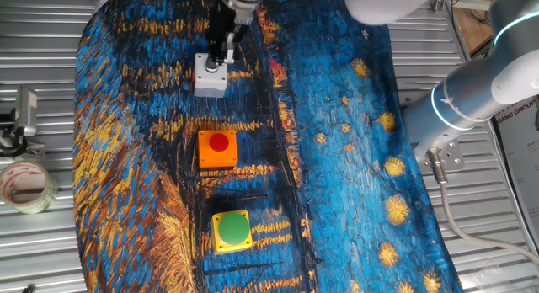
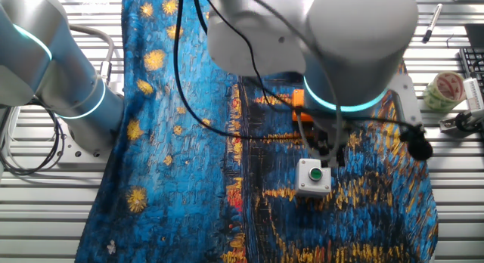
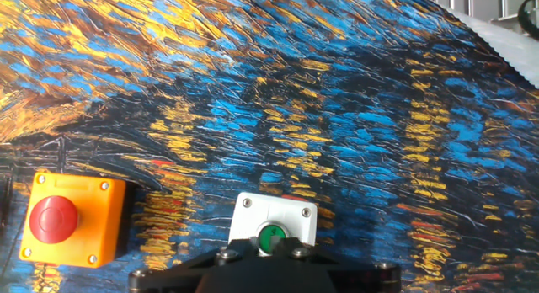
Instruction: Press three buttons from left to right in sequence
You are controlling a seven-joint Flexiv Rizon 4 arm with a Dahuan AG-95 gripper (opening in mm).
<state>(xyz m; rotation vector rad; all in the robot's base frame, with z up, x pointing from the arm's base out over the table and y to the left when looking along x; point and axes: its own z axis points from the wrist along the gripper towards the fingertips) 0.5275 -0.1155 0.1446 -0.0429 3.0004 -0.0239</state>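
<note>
The white-grey box (image 1: 210,77) with the small green button (image 3: 271,237) lies at the far end of the row. The orange box with the red button (image 1: 217,148) is in the middle and the yellow box with the large green button (image 1: 232,231) is nearest. My gripper (image 1: 221,57) hangs right over the white-grey box (image 2: 313,177). In the hand view the gripper (image 3: 265,241) has its black fingers closed just below the green button. It holds nothing. The orange box (image 3: 72,219) shows to the left.
The boxes lie on a blue-and-yellow painted cloth (image 1: 337,158) over a metal slatted table. A tape roll (image 1: 25,185) sits off the cloth at the left. The arm's base and cable (image 1: 472,99) stand at the right edge.
</note>
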